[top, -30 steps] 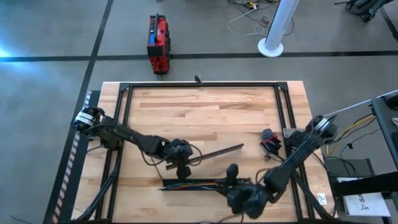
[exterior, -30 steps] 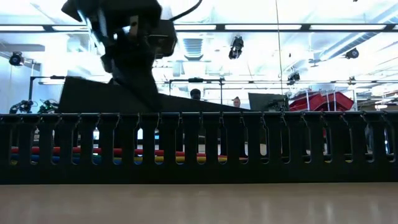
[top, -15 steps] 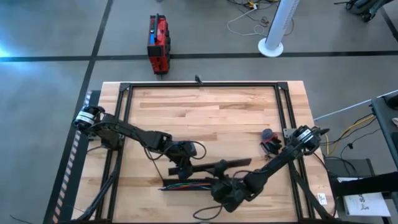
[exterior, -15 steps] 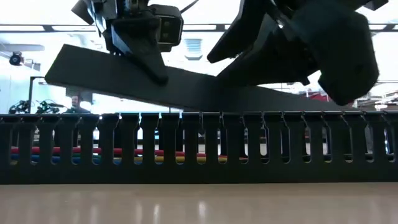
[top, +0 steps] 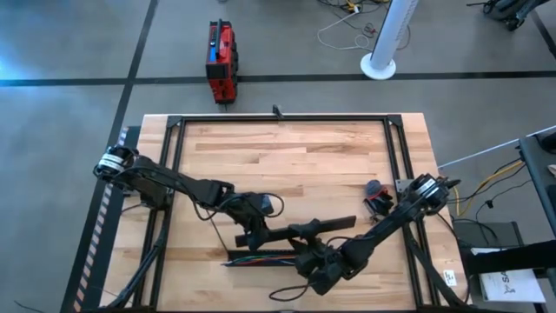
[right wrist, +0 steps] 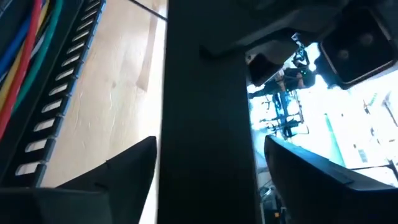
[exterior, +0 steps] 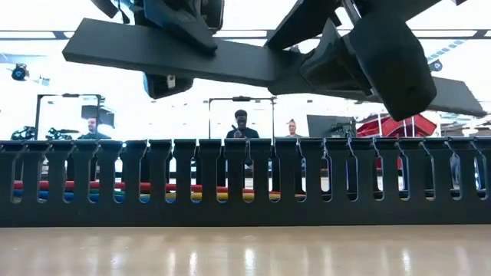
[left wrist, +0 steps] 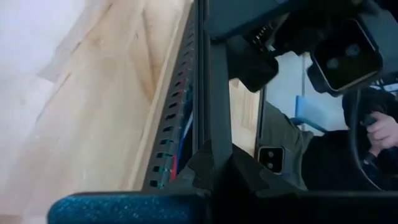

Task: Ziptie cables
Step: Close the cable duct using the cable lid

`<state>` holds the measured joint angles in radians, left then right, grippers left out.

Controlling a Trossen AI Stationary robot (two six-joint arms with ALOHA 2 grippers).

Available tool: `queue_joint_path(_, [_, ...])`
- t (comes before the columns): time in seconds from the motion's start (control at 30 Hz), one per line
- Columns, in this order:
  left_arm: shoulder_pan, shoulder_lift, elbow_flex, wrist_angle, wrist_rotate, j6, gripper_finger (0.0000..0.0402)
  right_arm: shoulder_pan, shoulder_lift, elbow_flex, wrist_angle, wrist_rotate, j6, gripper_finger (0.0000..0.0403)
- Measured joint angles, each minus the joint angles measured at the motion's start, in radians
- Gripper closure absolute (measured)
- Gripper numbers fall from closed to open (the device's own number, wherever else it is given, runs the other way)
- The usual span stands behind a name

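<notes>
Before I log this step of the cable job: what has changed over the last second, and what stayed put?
The left claw, shut on the flat black bar, has lifted it level above the slotted duct. The right arm swung in from the table's right, and the right claw now straddles the bar's middle with fingers wide, not clamping. The coloured cables in the duct and the duct itself did not move.

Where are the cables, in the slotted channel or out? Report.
In. The cables lie inside the slotted channel, their colours showing through its slots; the left gripper holds the flat bar above it.
</notes>
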<state>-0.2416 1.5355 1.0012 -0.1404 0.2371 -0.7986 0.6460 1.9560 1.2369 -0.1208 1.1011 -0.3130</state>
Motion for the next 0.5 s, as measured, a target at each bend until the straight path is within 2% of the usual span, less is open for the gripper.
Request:
queue_joint_path(0.27, [-0.004,-0.007,0.0,0.0,0.024,0.003,0.04,0.002,-0.001,0.0,-0.001,-0.001,-0.001,0.017])
queue_joint_path(0.5, [-0.006,-0.007,0.0,0.001,0.037,0.02,0.0399,0.002,-0.002,0.0,0.0,-0.002,-0.002,0.0163])
